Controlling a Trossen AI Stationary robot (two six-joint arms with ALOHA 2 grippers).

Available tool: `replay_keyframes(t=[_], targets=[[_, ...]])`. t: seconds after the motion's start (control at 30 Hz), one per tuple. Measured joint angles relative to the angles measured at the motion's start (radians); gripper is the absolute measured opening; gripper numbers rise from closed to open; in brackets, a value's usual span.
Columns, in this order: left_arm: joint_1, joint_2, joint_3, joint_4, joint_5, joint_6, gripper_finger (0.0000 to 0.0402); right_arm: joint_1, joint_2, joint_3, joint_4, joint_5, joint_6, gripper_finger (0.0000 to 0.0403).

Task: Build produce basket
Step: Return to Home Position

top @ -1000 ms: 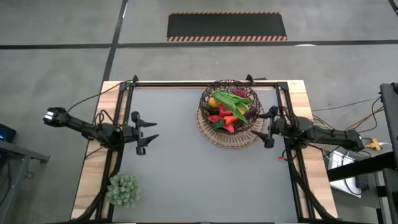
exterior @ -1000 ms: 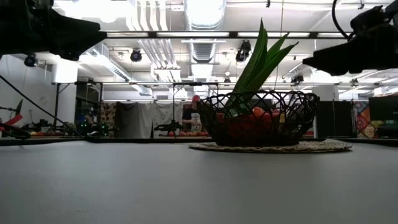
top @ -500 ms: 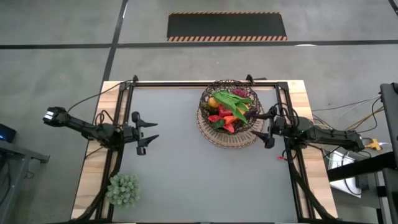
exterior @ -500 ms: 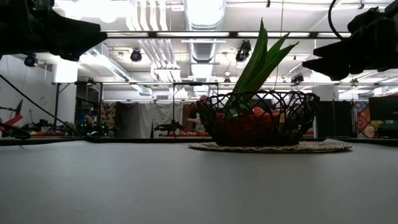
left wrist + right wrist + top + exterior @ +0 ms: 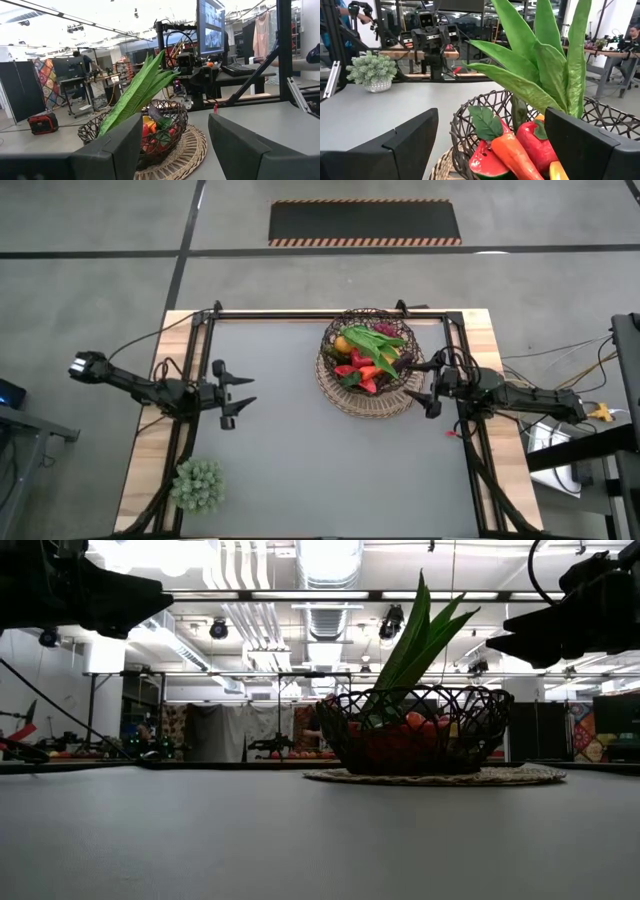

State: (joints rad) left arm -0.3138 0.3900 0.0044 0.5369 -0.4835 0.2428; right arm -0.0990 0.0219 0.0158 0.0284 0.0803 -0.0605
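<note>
- Just ahead of the right jaws, the basket [image 5: 350,402] sits on the table [image 5: 300,460], piled with produce [image 5: 368,362].
- Right jaws spread wide, gripping nothing.
- Left jaws are well apart from the basket, wide open too, empty.
- Off to one side of the left jaws: a leafy clump [image 5: 198,485].

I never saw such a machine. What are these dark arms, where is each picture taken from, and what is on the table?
Two robot arms stand at a grey table. One picture looks down from above, one looks level across the table, two come from wrist cameras. The left tool and the right tool are open and empty. The wicker basket holds toy produce and long green leaves. A pale leafy clump stands at the corner on the left arm's side.
</note>
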Motion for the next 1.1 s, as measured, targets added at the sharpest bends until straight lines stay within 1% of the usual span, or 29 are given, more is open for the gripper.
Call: replay_keyframes(t=[1.1], targets=[[0.000,0.127,0.000,0.000,0.000,0.000,0.0209,0.000,0.001,0.004,0.005,-0.001,0.000,0.0347]])
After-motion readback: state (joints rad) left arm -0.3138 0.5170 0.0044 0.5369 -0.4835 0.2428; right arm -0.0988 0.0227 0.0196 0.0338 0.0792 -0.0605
